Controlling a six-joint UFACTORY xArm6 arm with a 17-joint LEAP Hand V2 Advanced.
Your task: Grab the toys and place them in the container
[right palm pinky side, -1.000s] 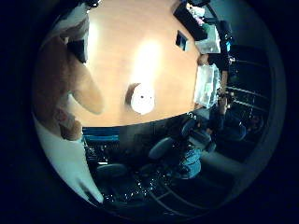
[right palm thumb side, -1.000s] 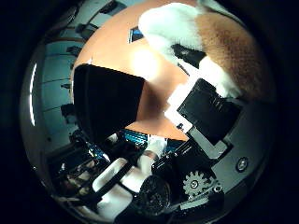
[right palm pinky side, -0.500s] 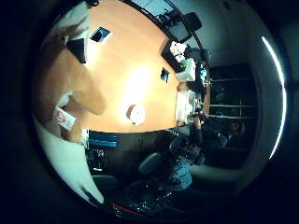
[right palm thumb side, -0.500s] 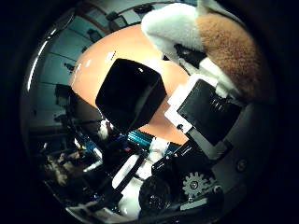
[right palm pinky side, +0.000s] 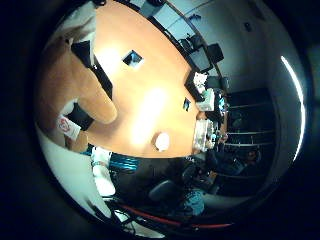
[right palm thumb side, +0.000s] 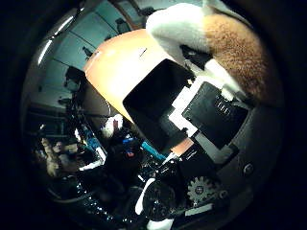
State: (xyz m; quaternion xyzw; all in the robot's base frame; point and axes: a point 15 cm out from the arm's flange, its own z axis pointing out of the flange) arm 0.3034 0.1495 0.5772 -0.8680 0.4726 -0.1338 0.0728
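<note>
Plush toy (right palm thumb side: pixel 230 45) sits right against the palm, the hand's (right palm thumb side: pixel 211 115) fingers (right palm thumb side: pixel 218 74) curled round it and holding it, raised off the surface (right palm pinky side: pixel 145 95). Toy is fuzzy, orange-brown with white patches, and has a small white tag with a red mark (right palm pinky side: pixel 67 126). One toy in view. One black container (right palm thumb side: pixel 156 103) sits on the orange surface just beside the fingers, open side up. One small white round object (right palm pinky side: pixel 161 141) lies well apart near the surface edge.
</note>
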